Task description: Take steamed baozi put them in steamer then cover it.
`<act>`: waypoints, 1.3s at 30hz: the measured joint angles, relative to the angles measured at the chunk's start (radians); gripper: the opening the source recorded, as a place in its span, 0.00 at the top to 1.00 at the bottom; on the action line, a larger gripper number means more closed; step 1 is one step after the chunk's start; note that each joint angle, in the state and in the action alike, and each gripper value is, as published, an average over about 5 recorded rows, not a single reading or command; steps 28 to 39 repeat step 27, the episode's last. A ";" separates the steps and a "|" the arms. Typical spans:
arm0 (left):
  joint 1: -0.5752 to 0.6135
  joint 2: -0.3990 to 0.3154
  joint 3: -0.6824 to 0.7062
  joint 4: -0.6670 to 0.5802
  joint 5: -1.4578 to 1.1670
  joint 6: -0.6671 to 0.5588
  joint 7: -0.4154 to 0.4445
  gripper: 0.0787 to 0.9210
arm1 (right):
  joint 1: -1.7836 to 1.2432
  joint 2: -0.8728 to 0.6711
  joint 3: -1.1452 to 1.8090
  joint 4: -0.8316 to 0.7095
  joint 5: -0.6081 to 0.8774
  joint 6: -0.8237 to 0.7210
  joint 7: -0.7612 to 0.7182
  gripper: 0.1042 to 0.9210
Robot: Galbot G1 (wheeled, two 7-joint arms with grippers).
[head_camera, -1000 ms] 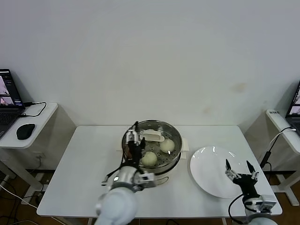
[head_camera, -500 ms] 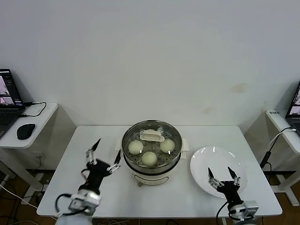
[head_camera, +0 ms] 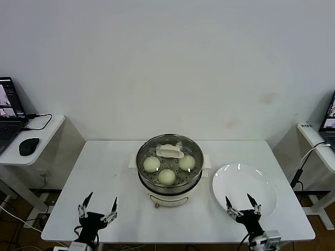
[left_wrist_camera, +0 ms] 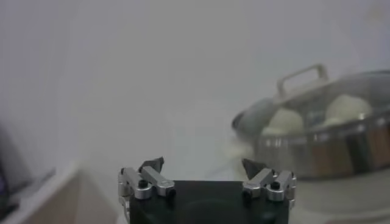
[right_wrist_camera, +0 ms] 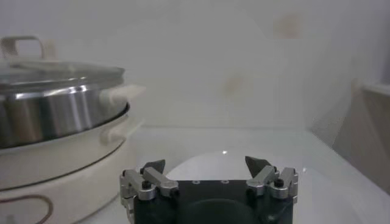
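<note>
Steamer (head_camera: 169, 175) sat at the centre of the head view on the white table (head_camera: 104, 172), the cover (head_camera: 169, 155) closed over it with steamed baozi (head_camera: 167, 177) visible through the glass. A white plate (head_camera: 244, 189) lay just right of it. The left gripper (head_camera: 97, 210) stood at lower left and the right gripper (head_camera: 241, 206) at lower right over the plate's near edge, both spread wide and empty. In the left wrist view, the left gripper (left_wrist_camera: 203, 165) gaped wide, the steamer (left_wrist_camera: 329, 146) at right with buns under the cover (left_wrist_camera: 323, 91). In the right wrist view, the right gripper (right_wrist_camera: 206, 164) gaped over the plate (right_wrist_camera: 213, 159), the steamer (right_wrist_camera: 58, 122) at left.
</note>
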 measured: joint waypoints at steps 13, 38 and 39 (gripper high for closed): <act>0.077 -0.009 -0.001 -0.026 -0.062 0.004 -0.039 0.12 | -0.015 0.009 -0.004 0.021 -0.038 -0.025 -0.009 0.12; 0.103 -0.018 -0.016 -0.054 -0.074 0.001 -0.039 0.12 | -0.012 0.008 0.010 0.021 -0.060 -0.035 -0.030 0.12; 0.103 -0.018 -0.016 -0.054 -0.074 0.001 -0.039 0.12 | -0.012 0.008 0.010 0.021 -0.060 -0.035 -0.030 0.12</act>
